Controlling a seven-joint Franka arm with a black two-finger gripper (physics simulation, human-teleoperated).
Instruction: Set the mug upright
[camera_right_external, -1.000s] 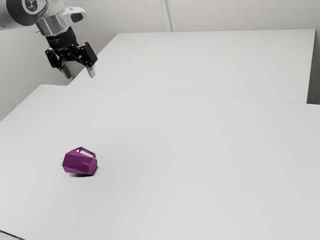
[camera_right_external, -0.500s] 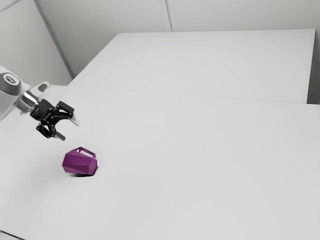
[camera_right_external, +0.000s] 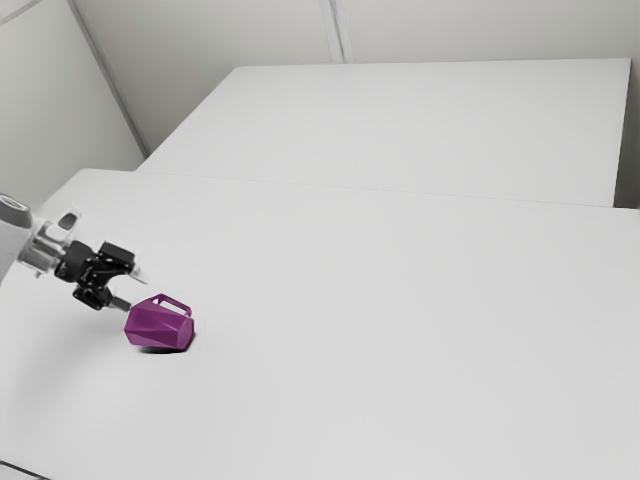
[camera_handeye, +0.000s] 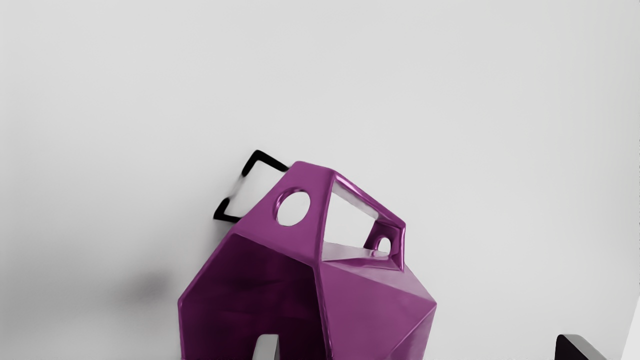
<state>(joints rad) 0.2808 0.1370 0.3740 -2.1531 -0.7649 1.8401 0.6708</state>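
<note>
Mug (camera_right_external: 158, 327) on its side on the bench (camera_right_external: 400, 330), mouth turned toward the arm (camera_right_external: 12, 232), base toward the exterior view's right, handle (camera_right_external: 175, 302) uppermost. Fingers (camera_right_external: 121, 304) wide apart at the mouth end, the lower tip right by the rim in the exterior view, the other higher, near the handle side; contact, cannot tell. Wrist view: one of the fingers (camera_handeye: 268, 348) overlaps the dark mouth, the other stands out past the mug's outer wall, bench surface visible between that wall and the tip. Nothing gripped. Handle loop faces up, its opening showing bench through it; a dark angular outline (camera_handeye: 272, 161) on the bench just beside it. Edges: the bench's far edge runs well beyond the mug, with a pale flat surface (camera_right_external: 430, 120) behind. Room: bench stretches broadly past the mug's base toward the exterior view's right, and some way on its near side too
</note>
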